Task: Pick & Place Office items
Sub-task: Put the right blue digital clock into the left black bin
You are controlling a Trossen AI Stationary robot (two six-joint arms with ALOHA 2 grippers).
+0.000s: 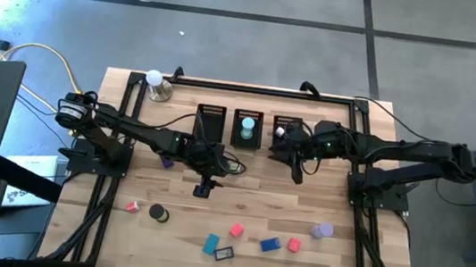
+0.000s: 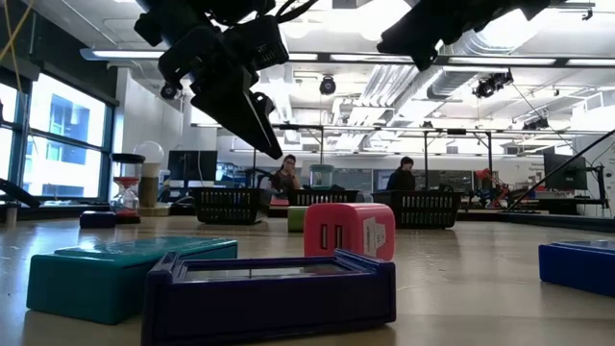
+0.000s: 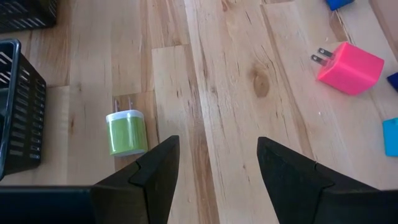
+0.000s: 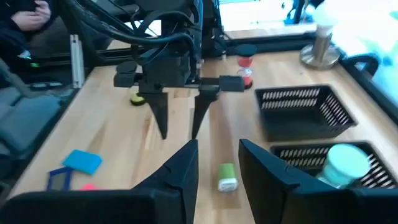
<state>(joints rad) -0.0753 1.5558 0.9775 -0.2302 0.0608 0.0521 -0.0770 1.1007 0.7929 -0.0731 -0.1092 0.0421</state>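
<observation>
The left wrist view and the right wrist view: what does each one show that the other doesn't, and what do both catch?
Only the left wrist view shows the whole pink plug block lying on the wood.

Only the right wrist view shows the left tool hanging open above the table, a teal item inside a mesh bin, and a person's sleeve.

Both show the green and white block, lying on the table and not gripped.

No legible text, label, brand, number or sign in any view. Pale patch on pink block (image 2: 349,231) face, low view: too blurred to read. Paper sheet (image 1: 30,184) beside table, high view: dark print unreadable.
</observation>
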